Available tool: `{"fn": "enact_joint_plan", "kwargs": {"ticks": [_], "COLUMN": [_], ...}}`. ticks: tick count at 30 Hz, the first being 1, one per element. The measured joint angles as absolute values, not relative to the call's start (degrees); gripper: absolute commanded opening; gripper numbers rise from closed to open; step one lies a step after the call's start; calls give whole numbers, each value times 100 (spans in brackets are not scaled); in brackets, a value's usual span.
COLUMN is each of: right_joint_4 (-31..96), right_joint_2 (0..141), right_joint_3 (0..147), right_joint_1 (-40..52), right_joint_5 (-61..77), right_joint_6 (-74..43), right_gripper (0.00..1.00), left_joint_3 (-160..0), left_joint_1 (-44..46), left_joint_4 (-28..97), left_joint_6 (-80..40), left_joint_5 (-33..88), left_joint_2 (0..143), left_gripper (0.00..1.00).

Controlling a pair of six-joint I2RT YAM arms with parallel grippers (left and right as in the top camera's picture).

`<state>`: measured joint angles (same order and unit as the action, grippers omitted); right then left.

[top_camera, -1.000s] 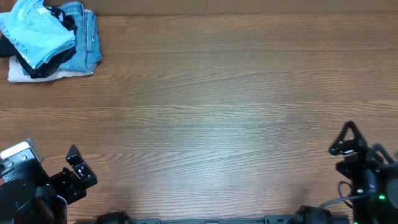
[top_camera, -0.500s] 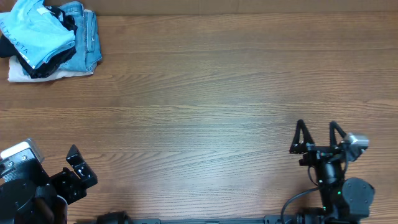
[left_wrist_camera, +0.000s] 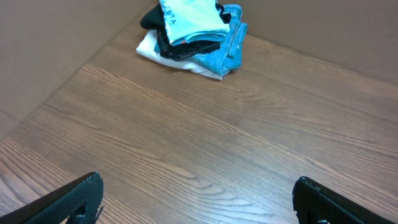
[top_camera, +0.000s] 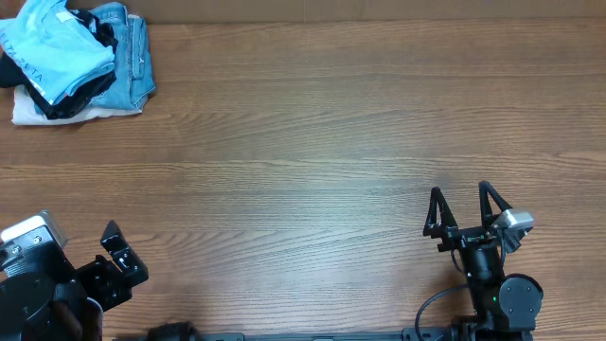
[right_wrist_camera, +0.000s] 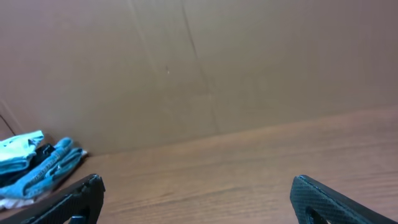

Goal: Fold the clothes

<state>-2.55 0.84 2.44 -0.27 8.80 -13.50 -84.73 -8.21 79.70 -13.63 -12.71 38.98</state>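
The light sky-blue T-shirt (top_camera: pixel 49 49) with white lettering lies folded on top of a clothes pile at the table's far left corner. It also shows in the left wrist view (left_wrist_camera: pixel 189 18) and faintly in the right wrist view (right_wrist_camera: pixel 15 149). My left gripper (top_camera: pixel 118 254) is open and empty at the near left edge, far from the pile. My right gripper (top_camera: pixel 462 206) is open and empty at the near right, pointing toward the far edge.
A black garment (top_camera: pixel 71 99), blue denim jeans (top_camera: pixel 133 57) and a white cloth (top_camera: pixel 43 114) lie in the same pile under the T-shirt. A brown cardboard wall (right_wrist_camera: pixel 199 62) stands behind the wooden table (top_camera: pixel 312 142).
My right arm has swung left from the near right corner, and its open fingers now point toward the far edge. The left arm and the pile have not moved.
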Motion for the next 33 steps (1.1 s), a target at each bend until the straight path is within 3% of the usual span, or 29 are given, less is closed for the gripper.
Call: {"fn": "enact_joint_plan", "kwargs": {"ticks": [33], "right_joint_4": [425], "right_joint_2": [73], "right_joint_3": [106], "right_joint_1": [-27], "right_joint_5": [878], "right_joint_6": [-1219], "right_gripper": [100], "left_joint_3": [-8473], "left_joint_1": [-821], "left_joint_4": [7970], "left_joint_6": [-1363], "left_joint_5": [-1271], "left_joint_2": [3898], "left_gripper": [100]}}
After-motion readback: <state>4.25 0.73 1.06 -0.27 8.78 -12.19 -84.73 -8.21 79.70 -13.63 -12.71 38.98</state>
